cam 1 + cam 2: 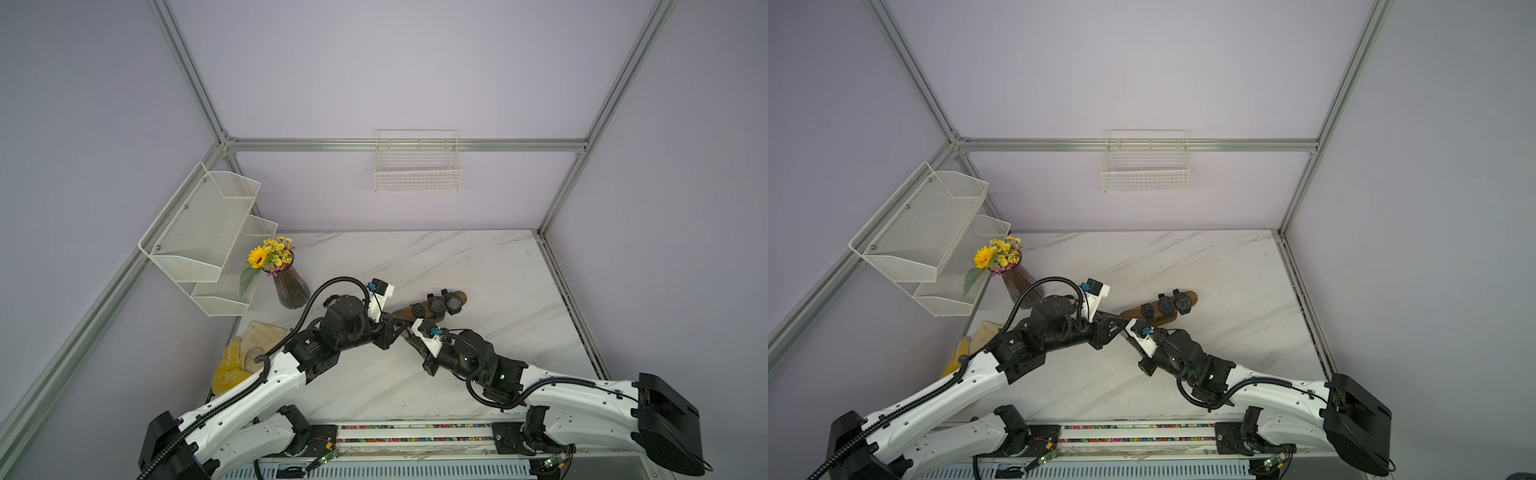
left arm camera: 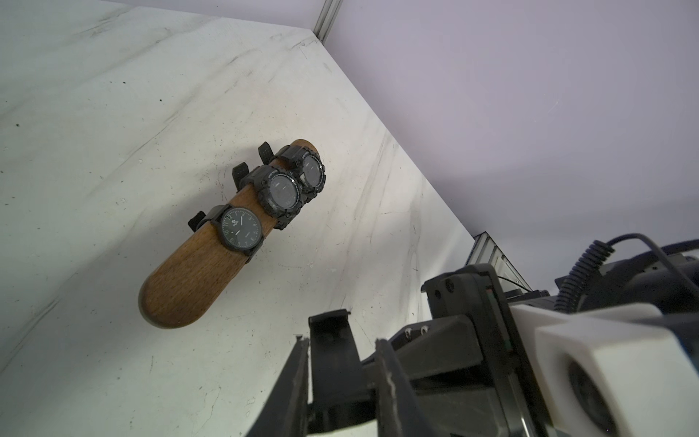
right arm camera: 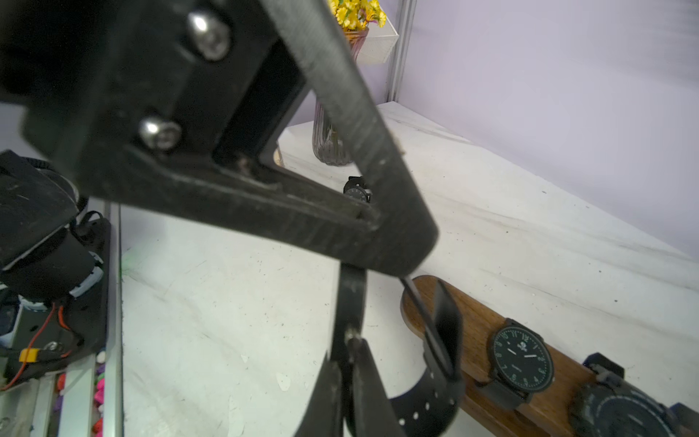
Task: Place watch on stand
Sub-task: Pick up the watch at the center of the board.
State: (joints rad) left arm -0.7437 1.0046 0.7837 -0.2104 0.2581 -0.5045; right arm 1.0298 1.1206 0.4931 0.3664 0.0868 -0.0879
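The analog watch [image 3: 523,358] dial carries green hour numerals; other lettering unreadable.

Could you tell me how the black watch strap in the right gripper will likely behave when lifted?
Probably floppy: the strap curves loosely from the right gripper toward the stand. Likely light, being a thin perforated band.

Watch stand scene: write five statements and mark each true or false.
1. Three watches sit on the wooden stand. True.
2. The watches crowd the stand's end nearest the grippers. False: that end is bare.
3. The vase holds yellow flowers. True.
4. The wire basket on the back wall holds a watch. False: it looks empty.
5. The right gripper is wide open. False: it is shut on a black strap.
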